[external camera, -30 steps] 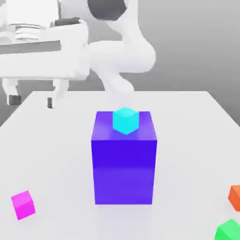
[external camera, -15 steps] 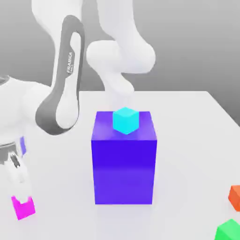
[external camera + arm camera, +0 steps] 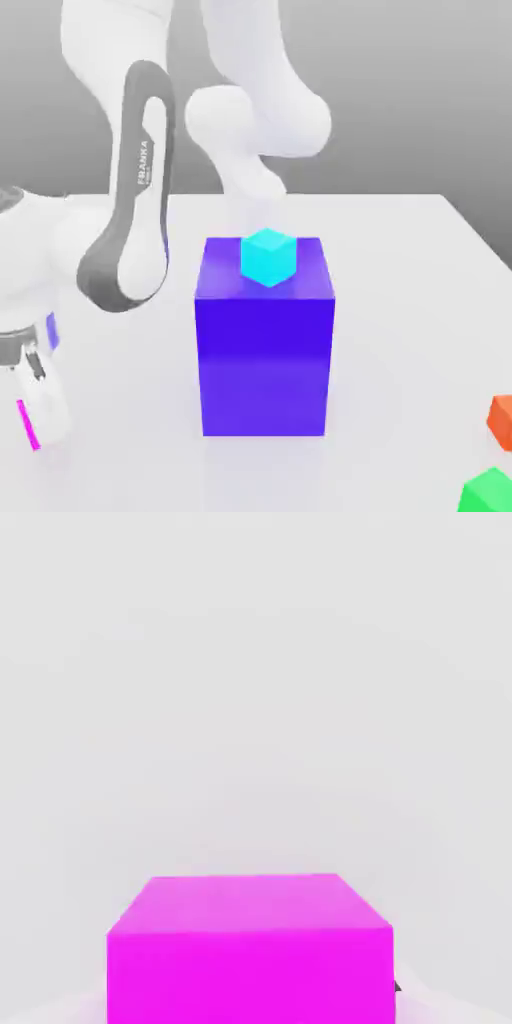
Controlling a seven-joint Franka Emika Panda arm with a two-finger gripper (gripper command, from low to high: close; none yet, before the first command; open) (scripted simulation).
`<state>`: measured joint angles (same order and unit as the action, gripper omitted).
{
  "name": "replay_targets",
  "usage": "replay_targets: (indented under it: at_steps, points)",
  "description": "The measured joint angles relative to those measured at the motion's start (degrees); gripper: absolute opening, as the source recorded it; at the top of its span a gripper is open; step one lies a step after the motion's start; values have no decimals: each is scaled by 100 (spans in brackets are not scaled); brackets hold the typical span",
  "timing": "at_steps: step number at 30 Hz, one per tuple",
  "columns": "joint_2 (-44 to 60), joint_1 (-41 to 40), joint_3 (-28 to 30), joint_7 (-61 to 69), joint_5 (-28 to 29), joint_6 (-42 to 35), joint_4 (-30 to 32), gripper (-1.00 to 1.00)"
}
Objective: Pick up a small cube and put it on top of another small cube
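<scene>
1. Exterior view first: my gripper (image 3: 35,425) is down at table height at the near left of the table (image 3: 400,300), and a thin strip of the small magenta-pink cube (image 3: 22,424) shows beside its white finger. I read the fingers as pressed together on that cube, pinching it.
2. From the hand view the magenta-pink cube (image 3: 250,947) sits large and square right under the camera, with pale tabletop beyond it. That fits a grasp, so I judge the pick-up step is at its end: gripped, just lifted slightly.
3. Next I would need a further straight lift, high enough to pass above the big blue-violet block (image 3: 265,340), since the cyan cube (image 3: 268,256) rests on its top near the middle.
4. Which cube is the target is my own guess. The cyan one means a high placement on a small face; the orange cube (image 3: 501,420) at the near right lies low on the table and well apart from me.
5. Hard to make out: the cube is mostly covered by the finger in the exterior view, so I cannot confirm contact on both sides. The orange cube and the green cube (image 3: 490,492) are both cut off by the frame edge.
</scene>
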<state>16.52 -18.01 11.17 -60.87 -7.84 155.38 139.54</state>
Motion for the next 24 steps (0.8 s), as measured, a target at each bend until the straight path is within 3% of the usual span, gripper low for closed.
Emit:
replay_targets:
  at_steps: [18,19,24]
  points:
    - [463,2833,-2181,364,1437,-811,-1264,-100]
    - [729,3042,-2214,343,1592,-700,-1415,100]
    - [729,3042,-2214,344,1592,-700,-1415,100]
